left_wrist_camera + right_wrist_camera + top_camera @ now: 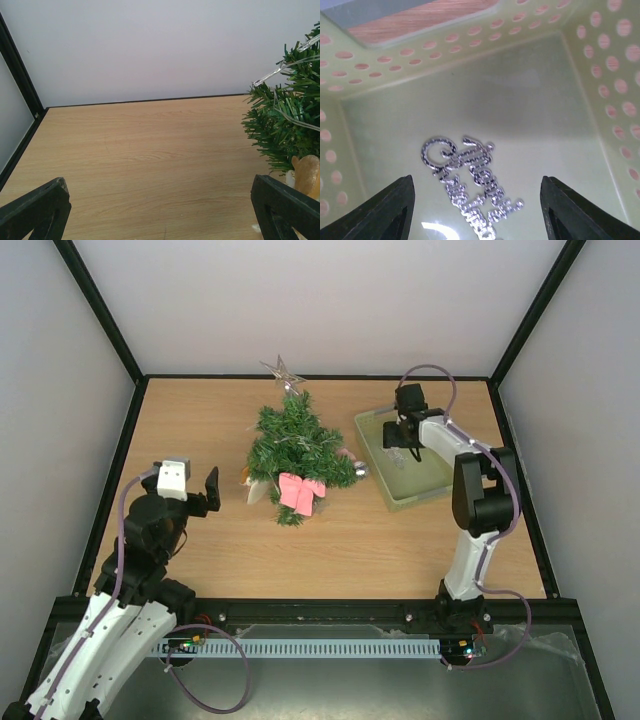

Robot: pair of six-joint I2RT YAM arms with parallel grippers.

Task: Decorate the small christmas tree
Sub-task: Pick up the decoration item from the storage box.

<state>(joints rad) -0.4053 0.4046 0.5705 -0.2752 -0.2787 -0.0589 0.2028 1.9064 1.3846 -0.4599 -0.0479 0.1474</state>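
The small christmas tree [295, 445] stands mid-table with a clear star [283, 371] on top, a pink bow [301, 491] low on its front and a silver ball [360, 469] on its right side. Its branches [285, 125] and a tan ornament [306, 172] show at the right of the left wrist view. My left gripper [205, 490] [160, 192] is open over bare wood, left of the tree. My right gripper [403, 435] [476, 182] is open inside the pale green basket [372, 458]. A silver glitter lettering ornament [470, 185] lies on the basket floor between its fingers.
The basket's perforated walls [445, 60] close in around the right gripper. Black frame posts and grey walls ring the wooden table [200, 560]. A clear light string [282, 72] runs over the tree's branches.
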